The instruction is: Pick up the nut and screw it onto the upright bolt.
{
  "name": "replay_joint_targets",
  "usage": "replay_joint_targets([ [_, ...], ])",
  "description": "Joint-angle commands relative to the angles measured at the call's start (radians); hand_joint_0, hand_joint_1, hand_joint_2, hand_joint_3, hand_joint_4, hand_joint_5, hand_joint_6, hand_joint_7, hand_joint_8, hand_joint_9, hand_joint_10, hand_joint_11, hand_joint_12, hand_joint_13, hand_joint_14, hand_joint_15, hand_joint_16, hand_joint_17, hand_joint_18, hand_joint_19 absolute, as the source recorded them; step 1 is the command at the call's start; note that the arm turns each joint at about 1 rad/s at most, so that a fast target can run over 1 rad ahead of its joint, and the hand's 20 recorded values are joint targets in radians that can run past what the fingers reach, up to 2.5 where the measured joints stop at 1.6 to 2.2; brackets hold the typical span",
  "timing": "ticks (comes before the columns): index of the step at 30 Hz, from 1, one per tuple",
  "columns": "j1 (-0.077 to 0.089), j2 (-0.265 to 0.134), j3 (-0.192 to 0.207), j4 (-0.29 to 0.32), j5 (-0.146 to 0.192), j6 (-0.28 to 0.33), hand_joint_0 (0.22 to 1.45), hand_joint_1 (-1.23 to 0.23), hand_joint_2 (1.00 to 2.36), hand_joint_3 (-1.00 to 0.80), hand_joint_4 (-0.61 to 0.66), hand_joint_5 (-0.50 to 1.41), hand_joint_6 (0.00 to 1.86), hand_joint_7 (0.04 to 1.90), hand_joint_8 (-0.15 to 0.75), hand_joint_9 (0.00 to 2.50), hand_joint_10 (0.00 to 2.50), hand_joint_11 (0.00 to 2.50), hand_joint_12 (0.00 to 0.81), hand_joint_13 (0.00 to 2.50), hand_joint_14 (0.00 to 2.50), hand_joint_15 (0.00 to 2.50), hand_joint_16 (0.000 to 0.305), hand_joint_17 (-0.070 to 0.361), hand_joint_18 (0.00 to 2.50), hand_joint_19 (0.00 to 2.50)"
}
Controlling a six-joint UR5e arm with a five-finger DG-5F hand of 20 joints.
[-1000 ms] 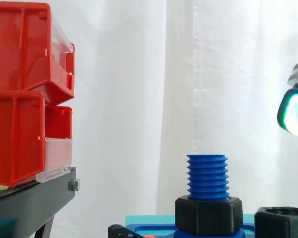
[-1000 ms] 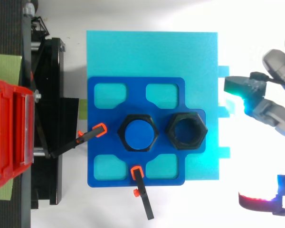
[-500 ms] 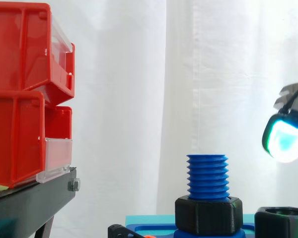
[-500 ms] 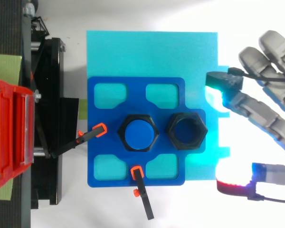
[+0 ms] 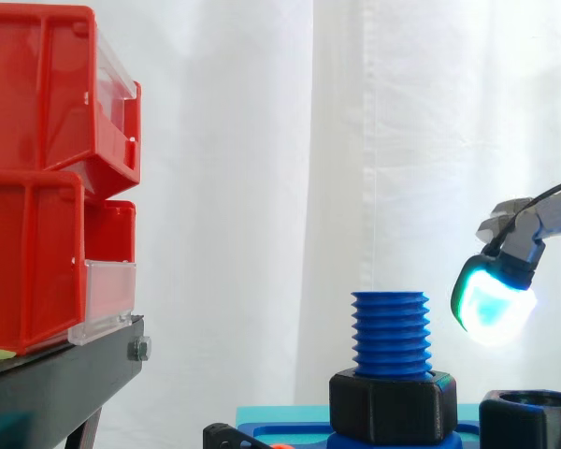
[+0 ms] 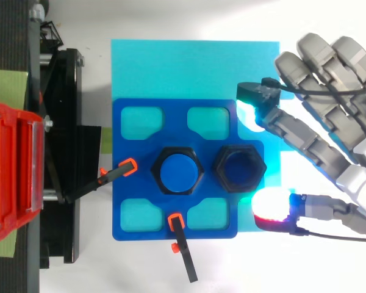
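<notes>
We saw the robot's hand [image 6: 320, 149] reaching in from the right with its fingers spread and relaxed, holding nothing. One fingertip [image 6: 251, 102] glowed cyan and white over the upper right corner of a dark blue plate [image 6: 140, 149], and the thumb tip [image 6: 272, 206] glowed red and white near the plate's lower right corner. Between those two tips, and a little to their left, lay the loose black nut [image 6: 240, 169], flat on the plate with its hole facing up. From the side, the glowing fingertip [image 5: 491, 304] hung in the air above the nut [image 5: 533, 419], clear of it. Just left of the nut stood the upright blue bolt [image 5: 390, 332], its threads bare along the upper part. A second black nut [image 5: 393, 407] sat around the bolt's base. The plate rested on a larger light blue board [image 6: 195, 67], and two black clamps with orange tips [image 6: 119, 173] pressed on its left and lower edges. Farther left, red bins [image 5: 37, 94] were stacked on a black stand [image 6: 61, 122], and a white curtain [image 5: 262, 140] hung behind everything.
</notes>
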Motion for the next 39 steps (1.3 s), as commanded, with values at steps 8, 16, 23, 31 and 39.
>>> replay_joint_targets([
  [8, -0.012, -0.005, -0.001, -0.006, -0.028, -0.003, 0.28, -0.59, 1.00, -0.50, 0.19, -0.30, 0.50, 0.71, 0.297, 0.00, 0.00, 0.00, 0.454, 0.00, 0.00, 0.00, 0.074, 0.167, 0.00, 0.00],
  [16, -0.006, -0.003, -0.001, 0.010, -0.031, -0.003, 0.28, -0.54, 1.00, -0.50, 0.19, -0.30, 0.50, 0.70, 0.301, 0.00, 0.00, 0.00, 0.455, 0.00, 0.00, 0.00, 0.074, 0.167, 0.00, 0.00],
  [23, -0.005, -0.003, 0.001, 0.031, -0.026, 0.028, 0.29, -0.53, 1.00, -0.50, 0.20, -0.30, 0.50, 0.71, 0.301, 0.00, 0.00, 0.00, 0.453, 0.00, 0.00, 0.00, 0.074, 0.166, 0.00, 0.00],
  [31, -0.003, -0.003, 0.001, 0.023, 0.002, 0.094, 0.30, -0.49, 1.00, -0.50, 0.20, -0.30, 0.50, 0.71, 0.302, 0.00, 0.00, 0.00, 0.451, 0.00, 0.00, 0.00, 0.073, 0.163, 0.00, 0.00],
  [39, -0.003, -0.003, -0.001, -0.015, 0.003, 0.117, 0.31, -0.48, 1.00, -0.50, 0.20, -0.30, 0.50, 0.71, 0.298, 0.00, 0.00, 0.00, 0.446, 0.00, 0.00, 0.00, 0.071, 0.161, 0.00, 0.00],
])
